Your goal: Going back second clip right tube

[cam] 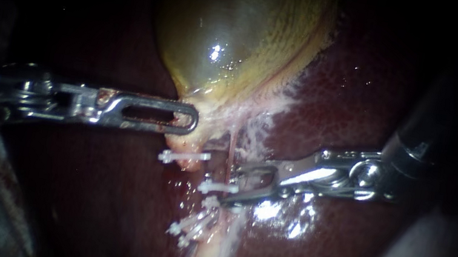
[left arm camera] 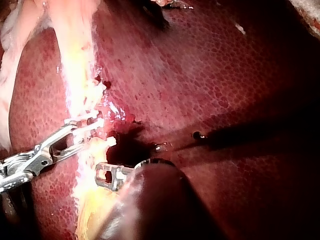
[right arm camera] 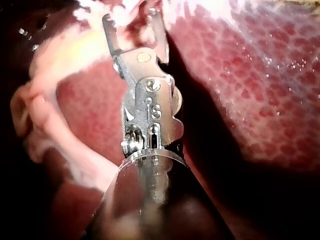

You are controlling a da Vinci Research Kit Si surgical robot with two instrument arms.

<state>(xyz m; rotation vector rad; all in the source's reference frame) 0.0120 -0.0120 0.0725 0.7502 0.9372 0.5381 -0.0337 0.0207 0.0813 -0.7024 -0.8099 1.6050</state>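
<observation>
The left instrument (cam: 188,121) has its jaws clamped on the neck of the gallbladder (cam: 238,32), apparently to stretch and expose the tubes below. The right instrument (cam: 237,185) has its jaws apart and grips nothing. Their tips sit just beside a white clip (cam: 218,188) on the right tube (cam: 231,147).

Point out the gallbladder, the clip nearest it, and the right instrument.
gallbladder (cam: 239,26), endoscope view, its glossy yellow body.
clip nearest the gallbladder (cam: 184,157), endoscope view, its white middle.
right instrument (right arm camera: 131,25), right wrist view, midway between its open jaws.
</observation>
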